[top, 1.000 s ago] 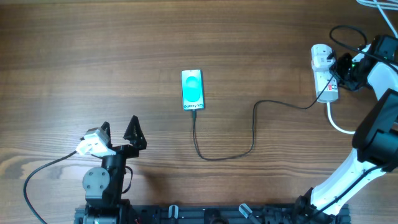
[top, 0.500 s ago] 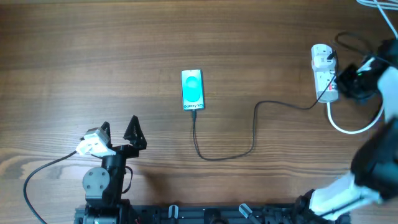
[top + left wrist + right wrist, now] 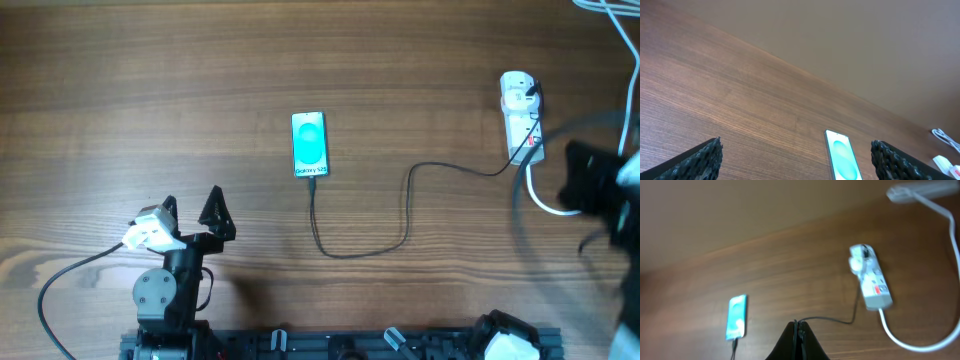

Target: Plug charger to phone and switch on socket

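The phone point(image 3: 309, 143) lies flat mid-table with its turquoise screen up; it also shows in the left wrist view point(image 3: 843, 161) and the right wrist view point(image 3: 736, 316). The black charger cable point(image 3: 407, 215) runs from the phone's near end, where its connector tip point(image 3: 312, 182) sits, in a loop to the white socket point(image 3: 520, 115) at the far right. The socket shows in the right wrist view point(image 3: 870, 277). My left gripper point(image 3: 190, 212) is open and empty at the near left. My right gripper point(image 3: 799, 326) is shut and empty; its arm point(image 3: 600, 180) is a blur near the socket.
The socket's thick white cord point(image 3: 535, 190) curves toward the right edge. The same cord's coiled part lies at the far right corner. My left arm's base point(image 3: 165, 290) stands at the near edge.
My right arm has pulled back from the socket toward the near right and is blurred by motion. The left arm, phone and cable have not moved.
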